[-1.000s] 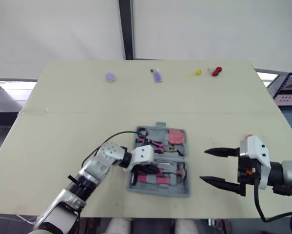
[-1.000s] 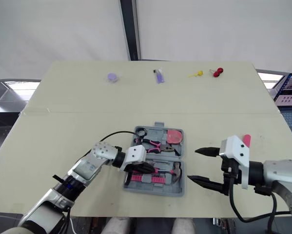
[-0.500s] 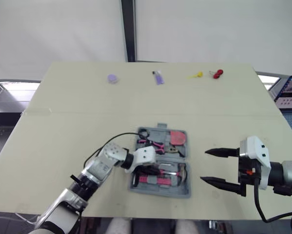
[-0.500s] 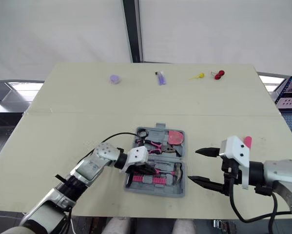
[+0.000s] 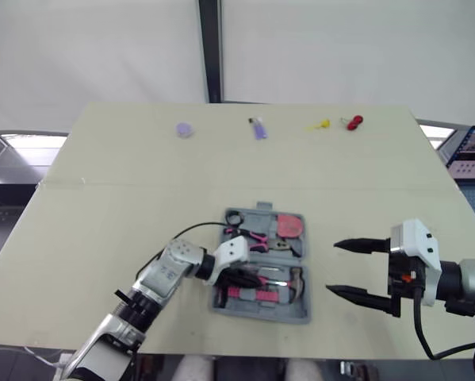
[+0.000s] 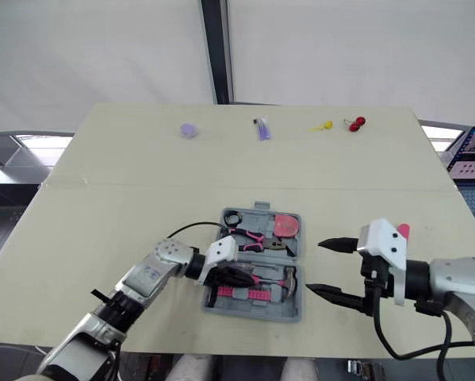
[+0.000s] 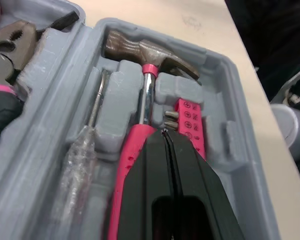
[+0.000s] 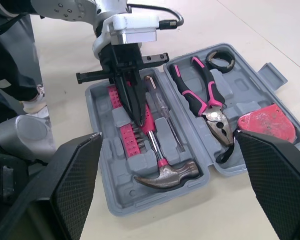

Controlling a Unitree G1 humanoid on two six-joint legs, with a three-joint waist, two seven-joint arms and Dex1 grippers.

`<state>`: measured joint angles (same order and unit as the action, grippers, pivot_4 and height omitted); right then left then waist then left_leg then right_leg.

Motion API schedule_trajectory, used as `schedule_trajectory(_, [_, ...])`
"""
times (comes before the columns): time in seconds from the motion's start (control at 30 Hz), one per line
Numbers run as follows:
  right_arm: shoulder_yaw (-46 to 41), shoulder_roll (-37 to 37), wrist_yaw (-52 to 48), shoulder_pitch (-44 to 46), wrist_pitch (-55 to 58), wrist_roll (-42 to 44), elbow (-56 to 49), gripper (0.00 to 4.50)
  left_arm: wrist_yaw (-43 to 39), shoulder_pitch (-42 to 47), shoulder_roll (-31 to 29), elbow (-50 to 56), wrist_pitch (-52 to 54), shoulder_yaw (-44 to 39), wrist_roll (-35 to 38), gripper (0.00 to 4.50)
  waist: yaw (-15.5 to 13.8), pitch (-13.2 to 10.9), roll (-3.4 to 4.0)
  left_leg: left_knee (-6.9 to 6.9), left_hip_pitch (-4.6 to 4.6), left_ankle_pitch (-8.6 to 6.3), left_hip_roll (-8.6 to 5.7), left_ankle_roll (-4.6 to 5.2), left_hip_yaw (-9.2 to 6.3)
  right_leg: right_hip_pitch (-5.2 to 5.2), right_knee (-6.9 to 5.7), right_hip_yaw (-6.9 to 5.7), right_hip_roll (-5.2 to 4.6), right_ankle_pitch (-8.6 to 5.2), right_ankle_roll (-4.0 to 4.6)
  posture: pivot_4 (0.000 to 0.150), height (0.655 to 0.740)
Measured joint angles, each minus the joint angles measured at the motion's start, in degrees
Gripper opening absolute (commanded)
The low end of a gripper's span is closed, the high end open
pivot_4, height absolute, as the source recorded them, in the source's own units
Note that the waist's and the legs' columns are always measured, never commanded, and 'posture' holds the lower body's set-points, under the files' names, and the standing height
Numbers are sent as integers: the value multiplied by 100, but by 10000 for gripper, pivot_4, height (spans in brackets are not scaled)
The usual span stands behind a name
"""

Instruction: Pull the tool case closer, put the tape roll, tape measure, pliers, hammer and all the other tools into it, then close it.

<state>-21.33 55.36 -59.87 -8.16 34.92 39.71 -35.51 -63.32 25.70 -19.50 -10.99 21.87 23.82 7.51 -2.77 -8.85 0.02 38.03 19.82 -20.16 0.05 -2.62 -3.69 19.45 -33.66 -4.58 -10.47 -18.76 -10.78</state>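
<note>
The grey tool case lies open and flat at the table's near middle. Its far half holds the black tape roll, the pink-handled pliers and the red tape measure. In its near half lie the hammer, a clear-handled screwdriver and a pink bit holder. My left gripper is shut, with its tips over the hammer's pink handle and nothing between them. To the right of the case, my right gripper hangs open and empty, pointing at it.
Along the table's far edge lie a purple round piece, a small purple object, a yellow item and a red one. Bare table stretches between them and the case. A screen stands beyond the right edge.
The left forearm has shifted slightly towards me while its gripper stays over the near half of the case. The right gripper has not moved.
</note>
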Motion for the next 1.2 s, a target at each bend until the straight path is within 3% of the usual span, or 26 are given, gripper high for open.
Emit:
schedule_trajectory(0.07, [-45, 0, 1, 42, 1, 2, 48, 45000, -4, -20, 76, 201, 307, -193, 277, 8949, -3, -3, -1, 9, 25, 0, 0, 0, -3, 21, -6, -2, 0, 0, 0, 1500, 7400])
schedule_trajectory(0.33, [-308, -23, 169, 322, 165, 178, 573, 45000, 250, 57, -223, 1679, 1512, -1219, 1297, 44640, 31, -10, -1, 9, 31, 0, 0, 0, -6, 25, -4, -4, 0, 0, 0, 1500, 7400])
schedule_trajectory(0.53, [-789, -106, 206, 7, 248, 165, 1266, 45000, 686, -312, -1149, 2033, 1816, -2238, 1485, 44640, 83, -14, 3, 2, 29, 0, 1, 0, -5, 24, 1, -4, 0, 0, 0, 1500, 7400])
schedule_trajectory(0.77, [-1086, -139, 210, -94, -402, -583, 3212, 45000, 1086, -1392, -2123, 1712, 1594, -3699, 1483, 44640, 145, -49, 26, -2, 29, 0, 0, 0, -5, 25, 5, -3, 0, 0, 0, 1500, 7400])
schedule_trajectory(1.0, [-1389, -352, 824, 254, -1307, -1183, 4958, 45000, 1801, -2677, -2147, 1562, 1344, -4850, 1424, 44640, 165, -61, 41, -10, 28, -1, 4, -2, 0, 31, 7, -2, 0, 0, 0, 1500, 7400])
schedule_trajectory(1.2, [-1391, -657, 1417, 362, -1629, -1457, 5323, 45000, 2537, -3209, -1825, 1485, 1014, -5381, 1278, 44640, 149, -62, 43, -9, 28, -2, 4, -4, 2, 30, 8, 1, -1, 0, 0, 1500, 7400])
